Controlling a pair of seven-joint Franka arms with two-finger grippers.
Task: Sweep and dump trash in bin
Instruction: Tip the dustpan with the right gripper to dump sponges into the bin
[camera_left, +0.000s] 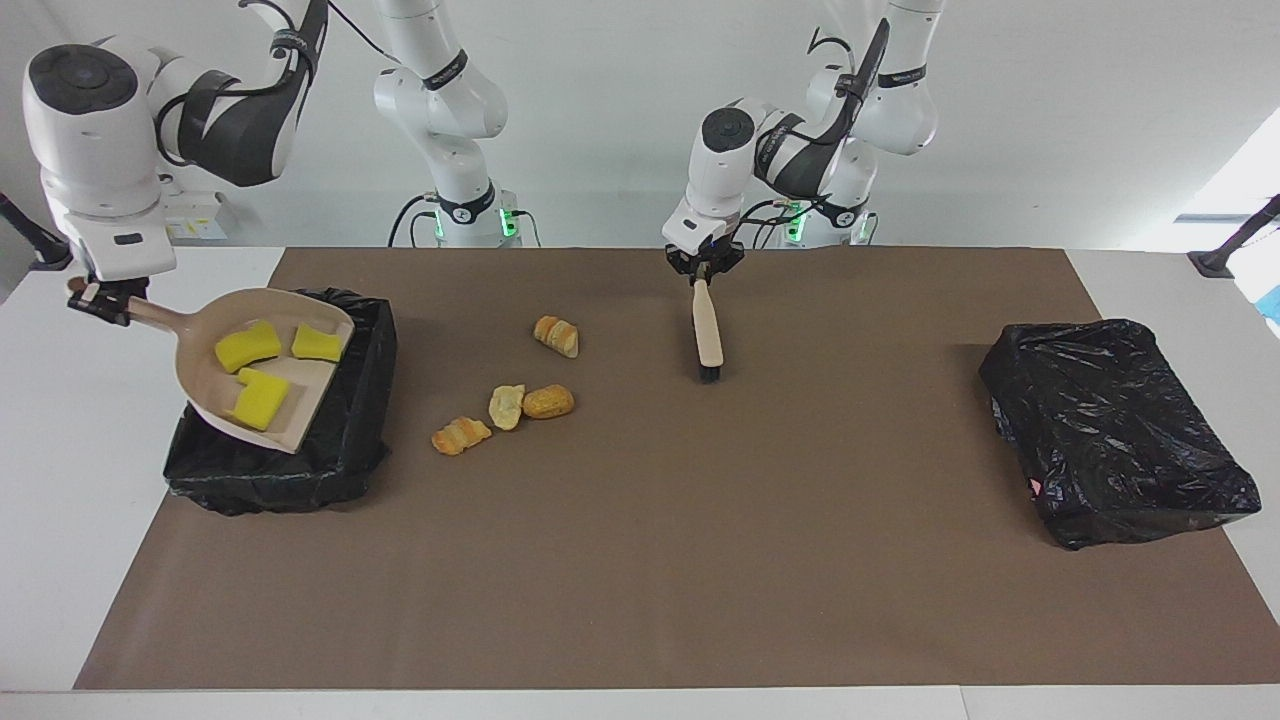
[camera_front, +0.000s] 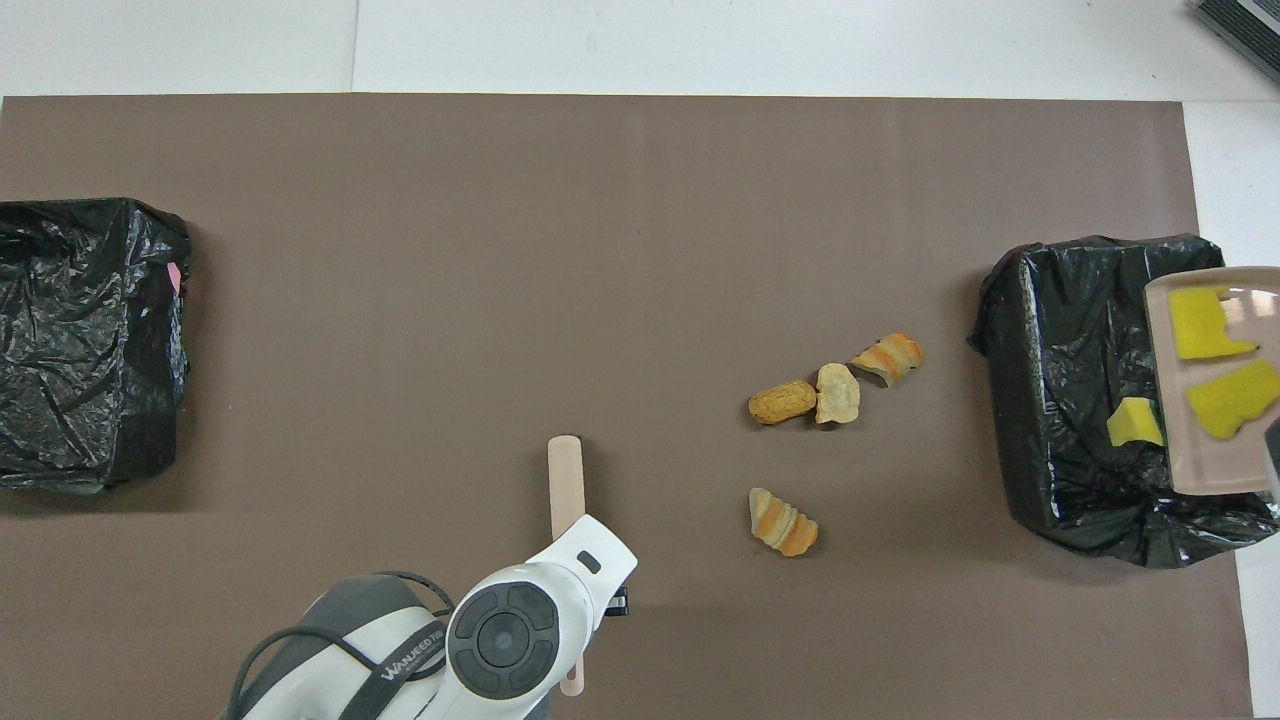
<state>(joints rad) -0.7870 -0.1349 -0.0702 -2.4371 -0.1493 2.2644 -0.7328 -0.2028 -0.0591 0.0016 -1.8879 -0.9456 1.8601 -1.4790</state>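
My right gripper (camera_left: 100, 298) is shut on the handle of a beige dustpan (camera_left: 205, 375), which it holds tilted over the black-lined bin (camera_left: 350, 440) at the right arm's end. Three yellow chunks (camera_left: 247, 348) lie in the pan, and in the overhead view one (camera_front: 1135, 423) is at its lip over the bin (camera_front: 1060, 400). Several bread pieces (camera_left: 548, 402) lie on the brown mat beside that bin, one (camera_left: 556, 336) nearer to the robots. My left gripper (camera_left: 703, 265) is shut on a wooden brush (camera_left: 708, 335), whose bristle end is down at the mat.
A second black-bagged bin (camera_left: 1110, 430) sits at the left arm's end of the mat, also seen in the overhead view (camera_front: 80, 340). The brown mat (camera_left: 700, 560) covers most of the white table.
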